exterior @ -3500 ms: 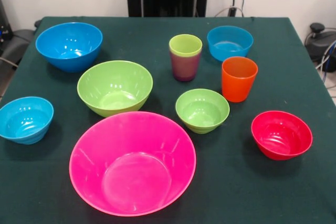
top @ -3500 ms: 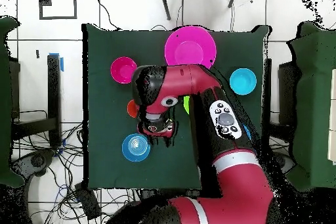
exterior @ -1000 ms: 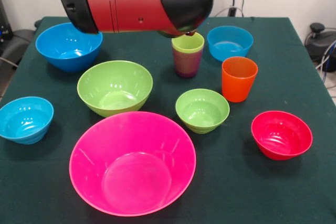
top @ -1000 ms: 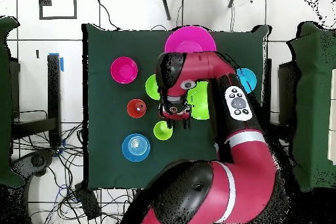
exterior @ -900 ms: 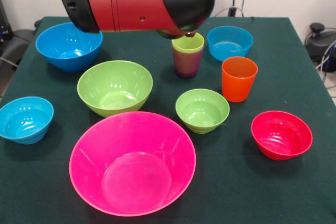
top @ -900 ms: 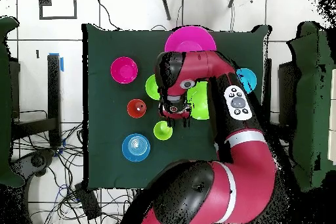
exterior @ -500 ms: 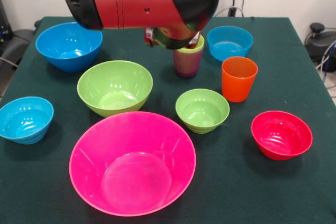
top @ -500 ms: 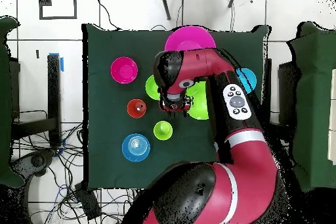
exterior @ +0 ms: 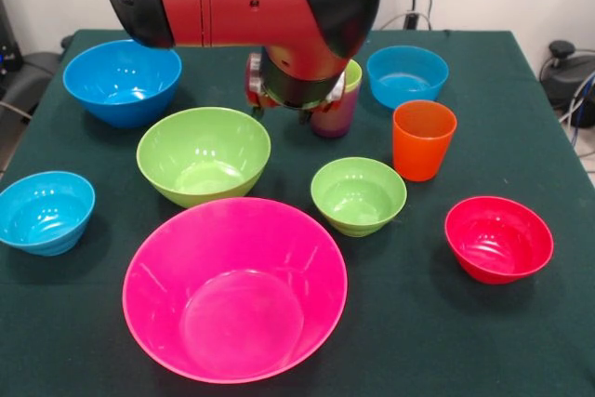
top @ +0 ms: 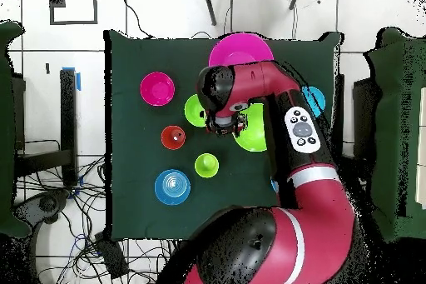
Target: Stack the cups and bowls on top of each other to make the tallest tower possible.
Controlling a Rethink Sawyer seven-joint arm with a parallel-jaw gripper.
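A red arm hangs over the counter [exterior: 548,341], its end effector [exterior: 279,102], state unclear, at upper centre between the large green bowl [exterior: 204,155] lower left and the nested cups [exterior: 337,111] just right.

We see the huge bowl [exterior: 234,304] frontmost on the surface [exterior: 418,341], with the middle large bowl [exterior: 204,153] just behind it. The back-left large bowl [exterior: 122,81] sits further back and the left-edge small bowl [exterior: 45,211] far left. The centre small bowl [exterior: 358,194] is right of the middle bowl, with the lone cup [exterior: 423,139] behind it and the nested cups [exterior: 339,116] left of that cup. The front-right small bowl [exterior: 498,237] is rightmost, and the back-right small bowl [exterior: 406,74] is behind the lone cup.
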